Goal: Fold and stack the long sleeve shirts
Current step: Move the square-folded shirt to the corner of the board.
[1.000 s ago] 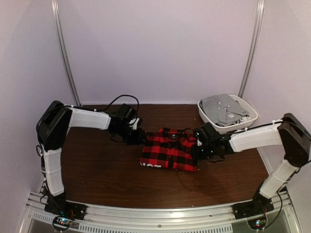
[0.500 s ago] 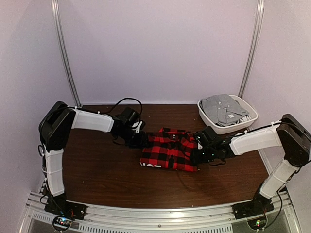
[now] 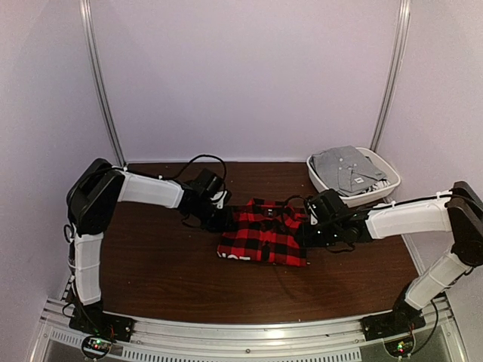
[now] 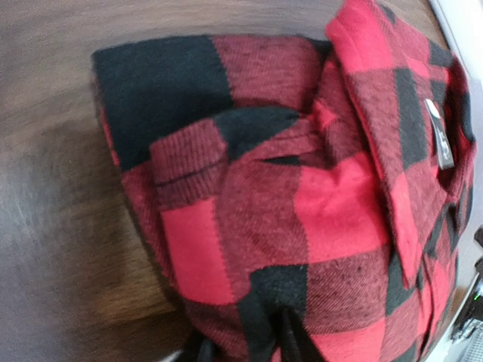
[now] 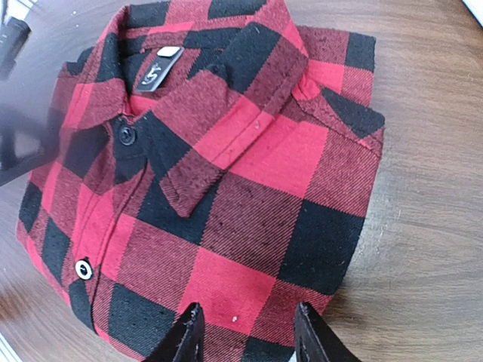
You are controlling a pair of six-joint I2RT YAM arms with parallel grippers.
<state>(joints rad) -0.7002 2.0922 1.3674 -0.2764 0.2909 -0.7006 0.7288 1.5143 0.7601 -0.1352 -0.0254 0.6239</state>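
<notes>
The folded red-and-black check flannel shirt (image 3: 264,240) lies mid-table on the brown wooden table (image 3: 166,264). The right gripper (image 5: 245,335), its 2 fingers parted, is at the shirt's right edge. The left gripper (image 3: 224,219) is at the middle of the left edge, and I cannot tell its grip.

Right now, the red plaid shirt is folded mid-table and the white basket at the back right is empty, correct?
No, the basket isn't empty: it holds a grey garment, as the top external view shows. The shirt is folded, as you said.
</notes>
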